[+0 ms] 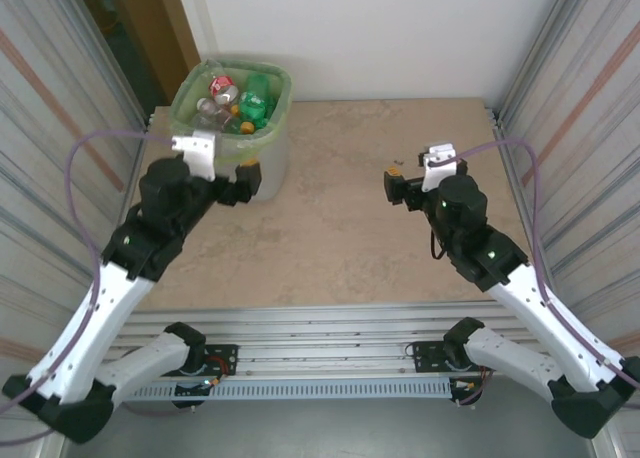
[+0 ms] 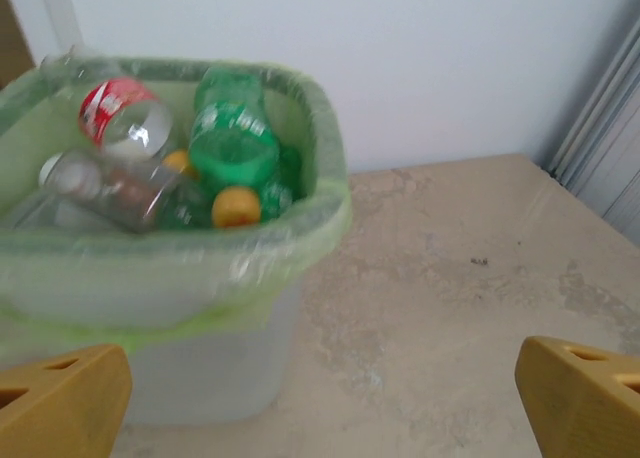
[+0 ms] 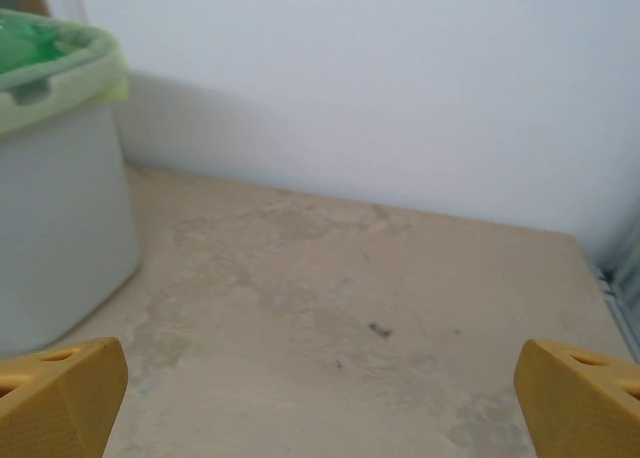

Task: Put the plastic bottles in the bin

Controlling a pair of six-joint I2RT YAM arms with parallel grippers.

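**Bottles in the bin, both grippers spread wide**

A mottled beige table (image 1: 350,228) stands against a white wall, with ribbed metal panels on both sides. The bin (image 1: 283,90) sits at the table's far left corner, its light green bag folded over the rim. The plastic bottles (image 1: 235,96) lie heaped inside it. The left wrist view shows a clear bottle with a red label (image 2: 120,118) at the back and a green bottle (image 2: 232,138) beside it. A crushed clear bottle (image 2: 110,188) lies in front of them, and 2 orange-yellow caps (image 2: 236,206) show among the pile.

The left gripper (image 2: 320,408) hangs just beside the bin's near wall, level with its upper part. Its 2 yellow fingers (image 2: 60,398) stand wide apart at the edges of the wrist view, gripping no bottle. The right gripper (image 3: 320,398) is well apart from the bin, over the right half of the table. It faces the wall, and its fingers (image 3: 585,398) are spread just as wide over bare tabletop.
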